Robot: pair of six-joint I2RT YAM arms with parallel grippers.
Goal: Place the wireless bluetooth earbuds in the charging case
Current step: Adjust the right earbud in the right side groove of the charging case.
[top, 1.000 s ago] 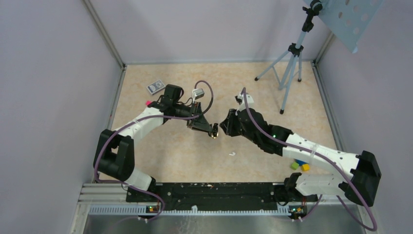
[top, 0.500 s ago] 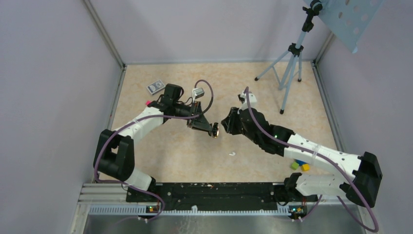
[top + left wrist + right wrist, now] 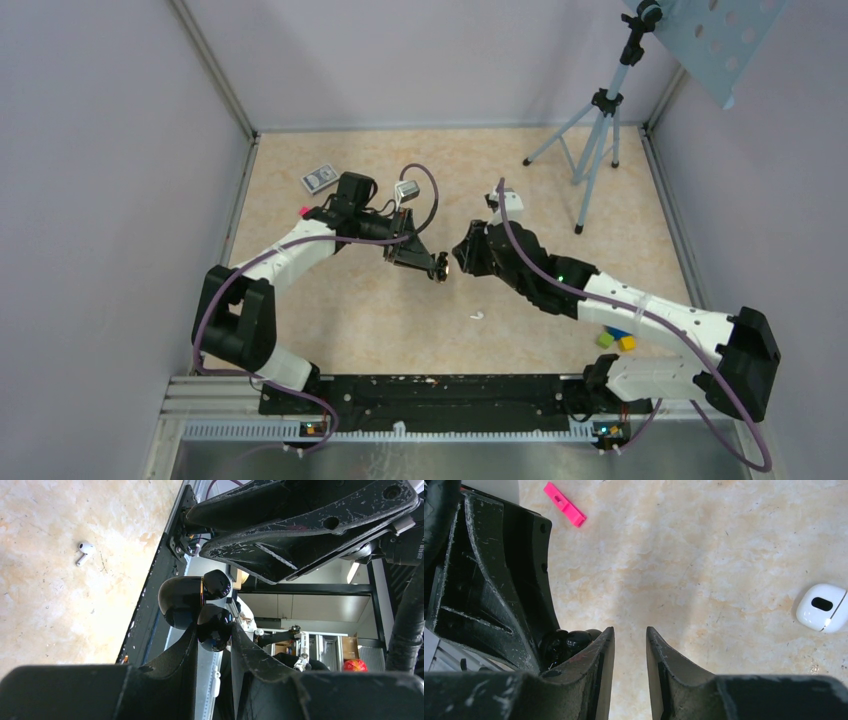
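Note:
My left gripper is shut on a glossy black charging case with a gold hinge, its lid hinged open, held above the floor at mid-table. My right gripper sits close to it, not touching, and its scratched black fingers fill the top of the left wrist view. In the right wrist view the right gripper is open by a narrow gap with nothing between the fingers, and the black case lies just outside its left finger. One white stemmed earbud lies on the floor and also shows in the left wrist view.
A white rounded case with a dark oval slot lies on the floor. A pink piece and a card box sit at the back left. A tripod stands at the back right. Coloured blocks lie under the right arm.
The right gripper drew back slightly from the left gripper, then came close to it again. The left arm and the white earbud have barely moved.

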